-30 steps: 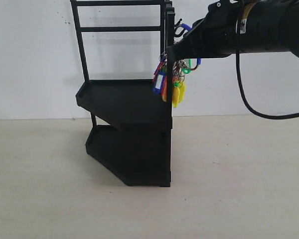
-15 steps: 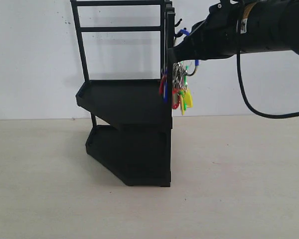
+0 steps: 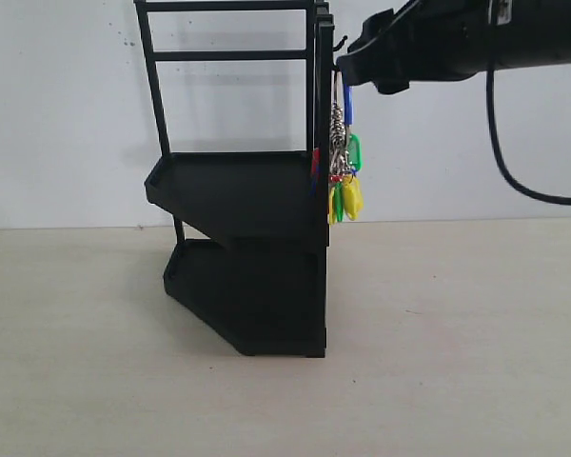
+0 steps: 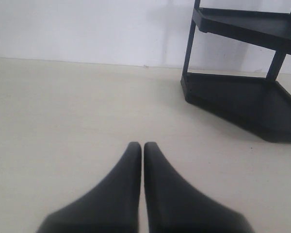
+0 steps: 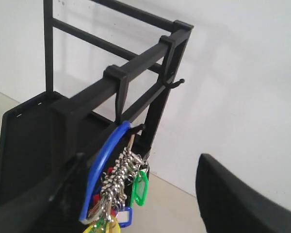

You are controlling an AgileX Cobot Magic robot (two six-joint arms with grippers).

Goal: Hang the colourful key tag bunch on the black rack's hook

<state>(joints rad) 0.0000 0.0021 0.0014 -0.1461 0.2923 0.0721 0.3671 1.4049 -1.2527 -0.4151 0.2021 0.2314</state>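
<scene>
Bunch (image 5: 117,196) hangs vert. by its loop (image 5: 103,162) on hook (image 5: 136,127) of rack (image 3: 238,190), btwn released, wide-spread R tool (image 5: 140,160) fingers; clenched L tool (image 4: 138,148) sits far off, low over counter (image 4: 63,107).

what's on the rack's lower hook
The key bunch hangs from the hook by its blue loop. The loop covers the hook's bend, so how deep it sits is hidden.

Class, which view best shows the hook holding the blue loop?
The right wrist view: the small black J-shaped metal hook is close, with the big blue loop of the colourful key tag bunch over it. The exterior view loses it against the dark right gripper. The left wrist view shows only the black metal rack shelves.
</scene>
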